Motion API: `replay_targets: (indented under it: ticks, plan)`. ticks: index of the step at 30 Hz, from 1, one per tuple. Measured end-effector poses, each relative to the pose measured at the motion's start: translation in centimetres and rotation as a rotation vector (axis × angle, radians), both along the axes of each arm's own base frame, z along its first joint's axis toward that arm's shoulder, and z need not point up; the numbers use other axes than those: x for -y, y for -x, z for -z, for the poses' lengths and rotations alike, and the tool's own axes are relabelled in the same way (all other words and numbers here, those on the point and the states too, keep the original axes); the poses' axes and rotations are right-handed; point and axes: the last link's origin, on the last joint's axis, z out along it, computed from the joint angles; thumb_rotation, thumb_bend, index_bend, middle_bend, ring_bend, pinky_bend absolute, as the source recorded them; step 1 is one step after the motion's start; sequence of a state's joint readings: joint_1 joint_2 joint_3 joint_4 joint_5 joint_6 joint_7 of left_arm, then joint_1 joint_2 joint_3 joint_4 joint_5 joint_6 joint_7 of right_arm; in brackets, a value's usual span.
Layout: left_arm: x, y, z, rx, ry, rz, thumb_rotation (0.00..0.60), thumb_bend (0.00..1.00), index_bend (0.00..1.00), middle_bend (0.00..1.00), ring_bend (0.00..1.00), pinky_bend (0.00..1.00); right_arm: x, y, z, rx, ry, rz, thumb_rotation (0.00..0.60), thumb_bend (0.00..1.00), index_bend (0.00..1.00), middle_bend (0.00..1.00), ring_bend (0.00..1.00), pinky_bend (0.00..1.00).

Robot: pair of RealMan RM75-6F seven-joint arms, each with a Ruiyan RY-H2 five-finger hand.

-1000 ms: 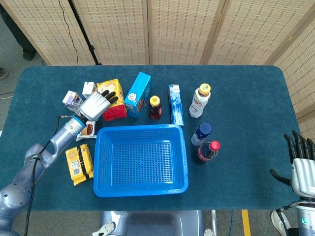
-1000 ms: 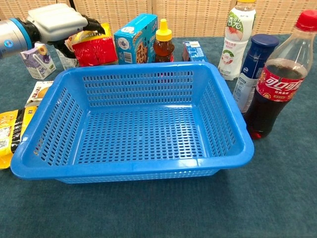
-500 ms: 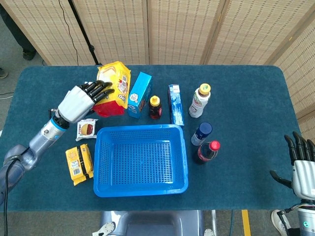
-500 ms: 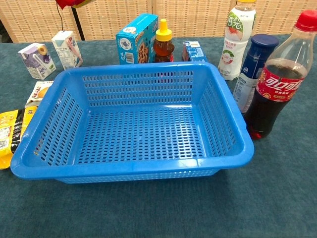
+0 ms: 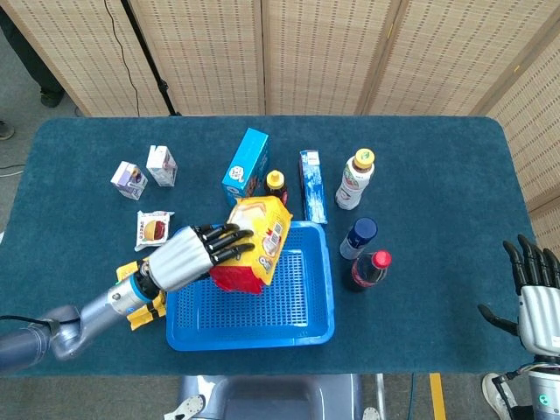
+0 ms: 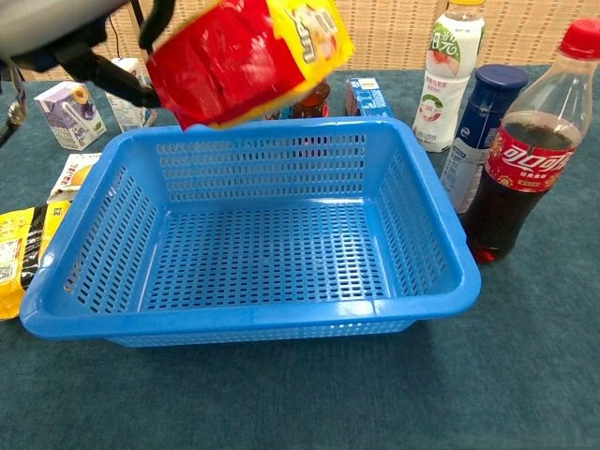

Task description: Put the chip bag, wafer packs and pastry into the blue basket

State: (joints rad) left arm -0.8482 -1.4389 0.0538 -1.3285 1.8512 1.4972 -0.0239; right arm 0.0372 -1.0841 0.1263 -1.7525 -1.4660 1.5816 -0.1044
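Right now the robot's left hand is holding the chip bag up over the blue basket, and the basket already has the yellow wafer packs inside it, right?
Not quite. The left hand does hold the chip bag over the blue basket, but the basket is empty, as the chest view shows. The yellow wafer packs lie on the table beside the basket.

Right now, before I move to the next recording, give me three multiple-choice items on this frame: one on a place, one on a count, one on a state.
1. Where is the chip bag?
A. Held above the blue basket
B. Flat on the table beside the milk cartons
C. Lying on the basket floor

2. How many small milk cartons stand at the table's back left?
A. One
B. Two
C. Four

3. What is the left hand doing?
A. Resting open on the table
B. Gripping the chip bag
C. Holding the cola bottle

Answers: 1 A, the chest view shows the bag in the air over the rim. 2 B, a purple carton and a white carton. 3 B, its fingers wrap the bag.
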Motion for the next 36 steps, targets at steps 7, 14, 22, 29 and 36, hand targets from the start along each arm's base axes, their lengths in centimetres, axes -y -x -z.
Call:
replay_targets:
  ticks: [7, 14, 22, 29, 36]
  plan:
    - [1.8, -1.8, 3.5, -0.192, 0.017, -0.002, 0.6, 0.58, 0.68, 0.61, 0.55, 0.69, 0.0, 0.2, -0.2, 0.009, 0.001, 0.007, 0.6, 0.0, 0.0, 0.0, 0.0, 0.0]
    - [2.2, -3.6, 6.6, -0.279, 0.014, -0.047, 0.6, 0.56, 0.57, 0.43, 0.39, 0.64, 0.0, 0.1, -0.2, 0.012, -0.004, 0.007, 0.6, 0.0, 0.0, 0.0, 0.0, 0.0]
    - [2.4, -4.1, 8.5, -0.394, 0.09, -0.163, 0.6, 0.38, 0.0, 0.0, 0.0, 0.28, 0.1, 0.2, -0.2, 0.014, -0.008, 0.009, 0.6, 0.0, 0.0, 0.0, 0.0, 0.0]
    - [3.0, -4.4, 7.4, -0.337, 0.152, -0.178, 0.511, 0.08, 0.0, 0.0, 0.0, 0.21, 0.0, 0.1, -0.2, 0.01, -0.007, 0.012, 0.6, 0.0, 0.0, 0.0, 0.0, 0.0]
    - [2.5, -2.8, 3.6, -0.157, 0.194, -0.184, 0.502, 0.05, 0.0, 0.0, 0.0, 0.2, 0.0, -0.1, 0.0, 0.002, -0.018, 0.006, 0.6, 0.0, 0.0, 0.0, 0.0, 0.0]
